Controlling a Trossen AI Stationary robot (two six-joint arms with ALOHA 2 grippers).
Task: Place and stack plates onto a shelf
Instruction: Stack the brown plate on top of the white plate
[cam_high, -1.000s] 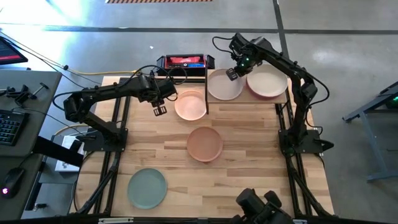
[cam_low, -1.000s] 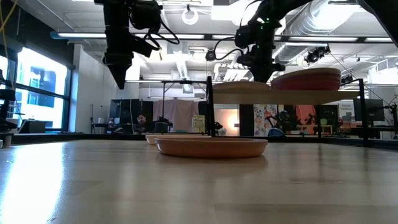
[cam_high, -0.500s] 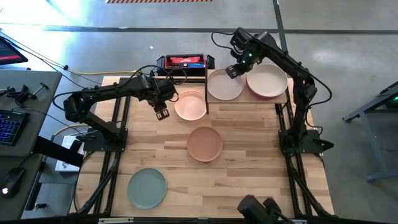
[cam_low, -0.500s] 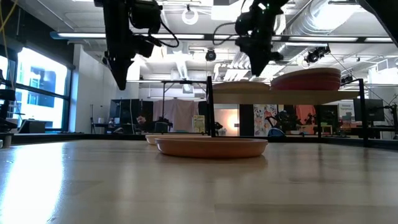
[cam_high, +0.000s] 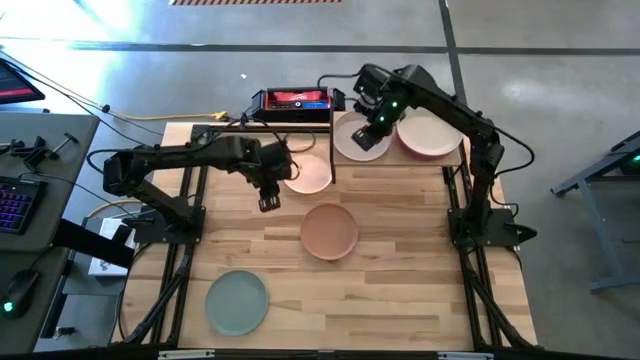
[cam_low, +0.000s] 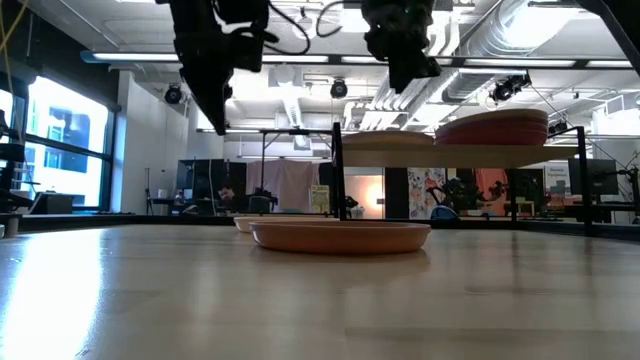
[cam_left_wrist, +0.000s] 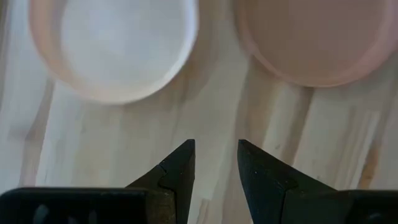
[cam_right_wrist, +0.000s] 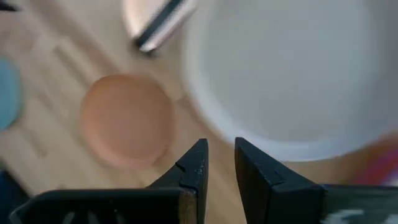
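While the right gripper (cam_high: 381, 122) is held empty, slightly parted, above the shelf (cam_high: 452, 157) | left gripper (cam_high: 269, 203), unclenched, is positioned beside the pale pink plate (cam_high: 308, 172) | next: the round tan plate's rim must be grasped.

So the right gripper (cam_high: 366, 139) has lifted up and off the round matte cream plate (cam_high: 358, 143) on the light-wood shelf (cam_high: 400, 158); it now hangs higher, over the plate's middle, nothing between its slightly parted fingers. The left gripper (cam_high: 268, 203) slid out from beside the shallow pale pink plate (cam_high: 308, 176), towards the near side of the table and a bit closer to the round tan plate (cam_high: 329, 230), empty too.
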